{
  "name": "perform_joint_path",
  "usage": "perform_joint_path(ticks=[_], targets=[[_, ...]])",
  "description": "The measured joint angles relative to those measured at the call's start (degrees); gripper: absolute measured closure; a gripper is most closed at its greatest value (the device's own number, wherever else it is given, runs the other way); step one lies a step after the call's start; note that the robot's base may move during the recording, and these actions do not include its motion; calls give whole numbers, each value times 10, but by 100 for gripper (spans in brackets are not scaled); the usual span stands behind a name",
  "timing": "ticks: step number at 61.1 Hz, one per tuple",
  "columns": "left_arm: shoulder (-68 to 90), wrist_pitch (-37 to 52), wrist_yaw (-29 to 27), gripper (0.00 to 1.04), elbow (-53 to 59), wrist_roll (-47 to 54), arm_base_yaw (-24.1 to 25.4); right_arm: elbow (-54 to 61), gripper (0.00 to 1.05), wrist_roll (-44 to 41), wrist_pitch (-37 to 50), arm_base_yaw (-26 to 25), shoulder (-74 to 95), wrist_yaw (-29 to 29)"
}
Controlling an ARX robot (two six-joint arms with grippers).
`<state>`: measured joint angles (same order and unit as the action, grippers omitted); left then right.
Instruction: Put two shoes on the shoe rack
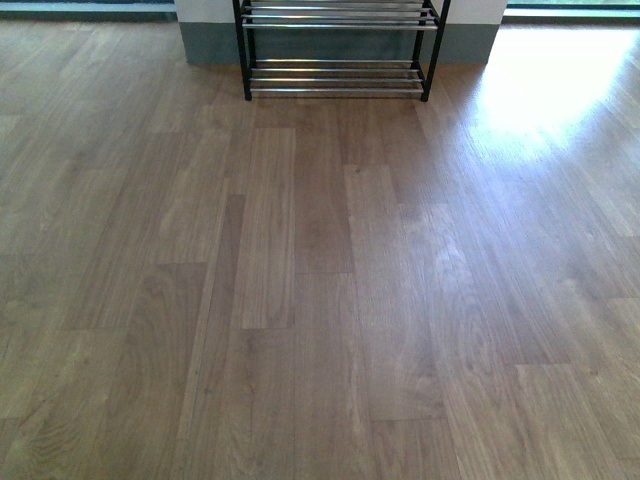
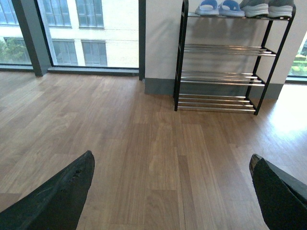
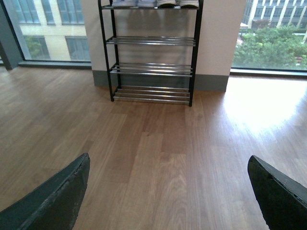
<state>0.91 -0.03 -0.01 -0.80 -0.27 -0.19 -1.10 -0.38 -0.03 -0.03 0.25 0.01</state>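
The shoe rack (image 2: pixel 223 76), black-framed with chrome rods, stands against the far wall; its lower tiers show in the front view (image 1: pixel 338 75) and all tiers in the right wrist view (image 3: pixel 151 67). On its top tier sit pale-blue slides (image 2: pixel 219 7) and grey sneakers (image 2: pixel 267 8); only their lower parts (image 3: pixel 156 4) show in the right wrist view. My left gripper (image 2: pixel 172 165) hangs open over bare floor, well short of the rack, with nothing between its fingers. My right gripper (image 3: pixel 169 165) is likewise open and empty. Neither arm shows in the front view.
Wood-plank floor (image 1: pixel 320 300) stretches from me to the rack. Floor-to-ceiling windows (image 2: pixel 72 33) flank the wall behind the rack, with a dark window post (image 2: pixel 31 38) at one side. Sunlight glares on the floor (image 1: pixel 560 90) at the right.
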Motion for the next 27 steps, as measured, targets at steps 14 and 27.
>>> perform_joint_path(ticks=[14, 27], targets=[[0, 0, 0, 9, 0, 0, 0, 0, 9, 0, 0, 0, 0, 0], [0, 0, 0, 9, 0, 0, 0, 0, 9, 0, 0, 0, 0, 0]])
